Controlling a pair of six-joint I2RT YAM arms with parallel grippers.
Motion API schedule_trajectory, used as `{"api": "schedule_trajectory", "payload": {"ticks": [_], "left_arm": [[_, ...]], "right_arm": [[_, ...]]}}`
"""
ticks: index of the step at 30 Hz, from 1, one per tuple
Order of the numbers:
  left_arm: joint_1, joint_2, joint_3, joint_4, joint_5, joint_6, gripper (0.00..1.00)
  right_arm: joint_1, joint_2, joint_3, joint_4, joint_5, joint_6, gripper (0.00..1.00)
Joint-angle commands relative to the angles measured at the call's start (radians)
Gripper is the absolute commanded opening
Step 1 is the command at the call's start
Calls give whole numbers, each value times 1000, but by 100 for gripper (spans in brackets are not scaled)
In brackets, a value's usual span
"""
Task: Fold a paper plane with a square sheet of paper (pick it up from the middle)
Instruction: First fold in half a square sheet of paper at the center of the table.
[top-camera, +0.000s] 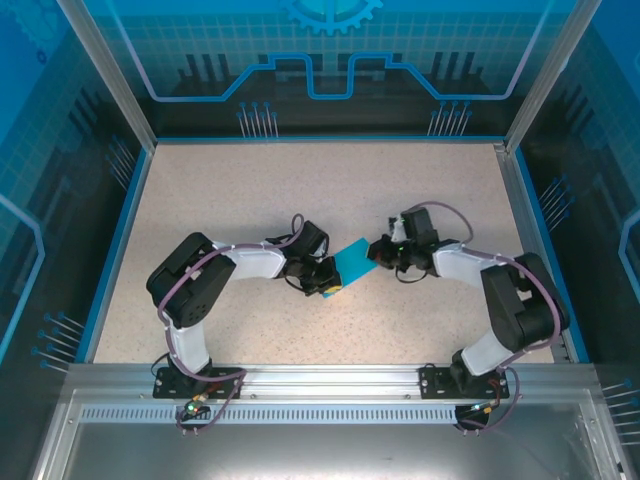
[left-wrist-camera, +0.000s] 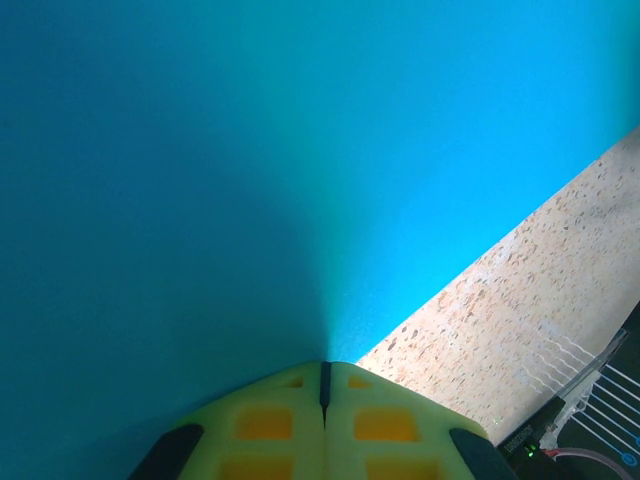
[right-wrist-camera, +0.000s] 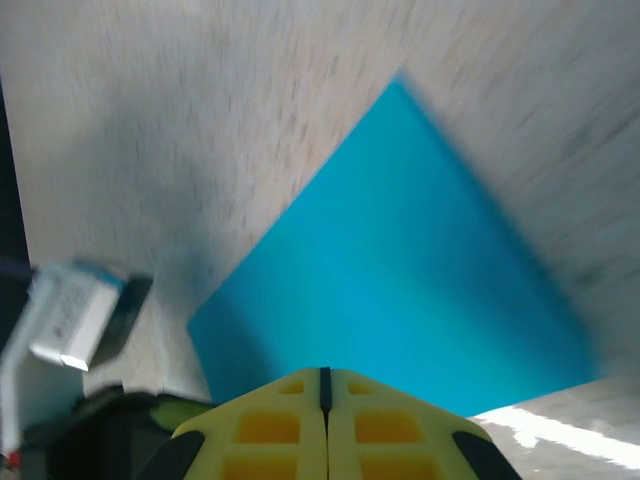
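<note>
My left gripper (top-camera: 330, 279) and right gripper (top-camera: 377, 253) both pinch the paper (top-camera: 353, 262), at opposite ends. It stretches between them.

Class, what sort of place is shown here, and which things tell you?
Probably a robot lab work cell: left arm and right arm bolted to an aluminium rail, on a speckled table fenced by printed blue panels.

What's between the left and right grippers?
The square sheet of paper spans from left gripper to right gripper, seen in the top external view.
</note>
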Motion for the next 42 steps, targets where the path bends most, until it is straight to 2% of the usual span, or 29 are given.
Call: {"api": "schedule_trajectory", "payload": {"ticks": [1, 7, 11, 15, 18, 32, 42], "left_arm": [[-7, 37, -8, -123, -38, 14, 5], [-7, 30, 10, -142, -38, 34, 5], [-8, 7, 29, -129, -23, 54, 5], [-8, -29, 72, -69, 55, 108, 12], [-7, -50, 97, -36, 69, 137, 15], [-8, 73, 132, -32, 59, 147, 12], [-7, 97, 73, -48, 44, 167, 11]], "right_arm": [[59, 69, 3, 22, -39, 50, 5], [64, 137, -11, 48, -22, 64, 5], [65, 149, -6, 5, 10, 48, 4], [66, 150, -1, -40, 37, 37, 4], [65, 155, 0, -56, 46, 37, 4], [66, 178, 8, -85, 57, 37, 4], [66, 188, 13, -106, 68, 29, 4]]}}
